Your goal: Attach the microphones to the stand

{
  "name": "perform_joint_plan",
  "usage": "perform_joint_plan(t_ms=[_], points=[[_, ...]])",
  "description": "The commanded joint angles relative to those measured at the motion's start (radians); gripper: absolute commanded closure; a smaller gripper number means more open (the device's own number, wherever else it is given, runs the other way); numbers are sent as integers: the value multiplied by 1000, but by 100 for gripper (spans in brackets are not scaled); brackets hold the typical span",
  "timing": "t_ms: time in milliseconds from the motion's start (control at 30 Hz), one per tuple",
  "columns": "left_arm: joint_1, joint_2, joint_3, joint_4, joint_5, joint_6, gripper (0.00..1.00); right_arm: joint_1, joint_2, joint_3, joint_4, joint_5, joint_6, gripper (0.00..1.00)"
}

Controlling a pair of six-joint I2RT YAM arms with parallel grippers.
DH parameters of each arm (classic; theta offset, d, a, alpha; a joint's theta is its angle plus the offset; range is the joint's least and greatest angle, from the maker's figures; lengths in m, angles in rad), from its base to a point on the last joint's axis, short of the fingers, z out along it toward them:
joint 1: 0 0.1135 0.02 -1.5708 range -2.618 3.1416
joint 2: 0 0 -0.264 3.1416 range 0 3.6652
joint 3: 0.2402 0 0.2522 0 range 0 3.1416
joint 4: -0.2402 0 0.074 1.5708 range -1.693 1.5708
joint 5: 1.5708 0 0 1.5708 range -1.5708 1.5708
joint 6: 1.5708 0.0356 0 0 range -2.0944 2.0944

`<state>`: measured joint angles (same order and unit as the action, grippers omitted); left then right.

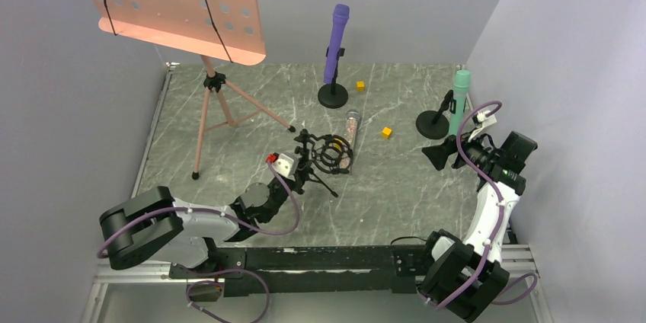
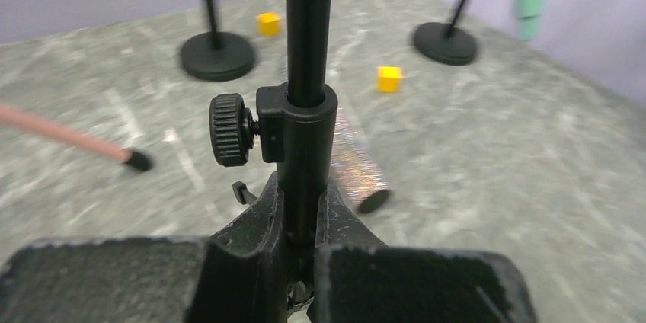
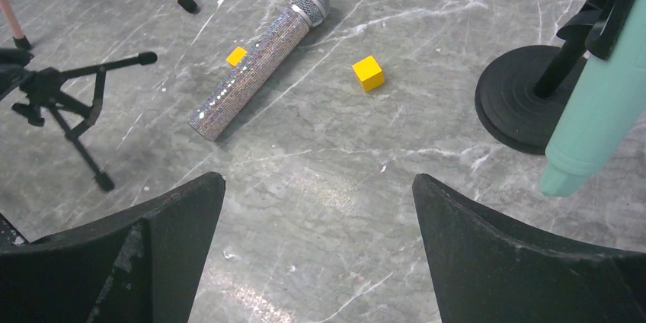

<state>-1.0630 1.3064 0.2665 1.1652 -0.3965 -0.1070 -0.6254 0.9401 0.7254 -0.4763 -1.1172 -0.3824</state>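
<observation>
My left fingers (image 2: 263, 228) are clenched on the black pole of the tripod stand (image 1: 324, 157), just under its knurled knob (image 2: 228, 129). That stand, with its ring mount, sits near the middle of the surface (image 1: 396, 193). My right fingers (image 3: 152, 239) are spread wide with nothing between them, hanging above the surface at about 3 o'clock.

The glittery copper microphone (image 3: 259, 64) lies flat just at 3 o'clock of the ring mount, its silver mesh head toward 12 o'clock, in no stand. The purple microphone (image 1: 337, 41) stands upright, clipped on a round-base stand (image 1: 333, 96) at 12 o'clock. The mint green microphone (image 1: 460, 102) sits in the clip of a second round-base stand (image 1: 432, 125) at 2 o'clock, its lower end off the surface, near my right fingers.

One yellow cube (image 1: 360, 85) lies beside the purple microphone's base, and another yellow cube (image 1: 387, 132) lies between the copper microphone and the second stand. A pink music stand (image 1: 206, 71) rises at 10 o'clock.
</observation>
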Motion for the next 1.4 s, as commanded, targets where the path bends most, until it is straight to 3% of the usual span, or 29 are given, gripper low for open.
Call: perform_joint_plan(t_ms=[0,167,300,433,633,767,967,1100,1367], points=[[35,52,-23,234,-247,71,100,-5,-9,27,15,-27,-3,0],[66,207,-24,448,-309,91,100,-5,-3,22,3,-51,-18,0],[76,294,-22,496,-307,60,97,-5,3,19,3,-55,-19,0],[77,311,-51,496,-286,1,80,-5,14,23,-6,-61,-27,0],[77,251,-134,458,-200,-63,38,-4,20,22,0,-66,-21,0],[77,143,-170,326,-150,-129,17,-4,22,22,0,-65,-21,0],[75,-123,-216,38,-48,-169,2,-4,22,31,-32,-85,-55,0],[75,-388,-139,-507,8,-207,1,9,34,38,-54,-93,-81,0],[76,-779,-162,-915,84,-255,1,60,54,34,-81,-85,-130,0]])
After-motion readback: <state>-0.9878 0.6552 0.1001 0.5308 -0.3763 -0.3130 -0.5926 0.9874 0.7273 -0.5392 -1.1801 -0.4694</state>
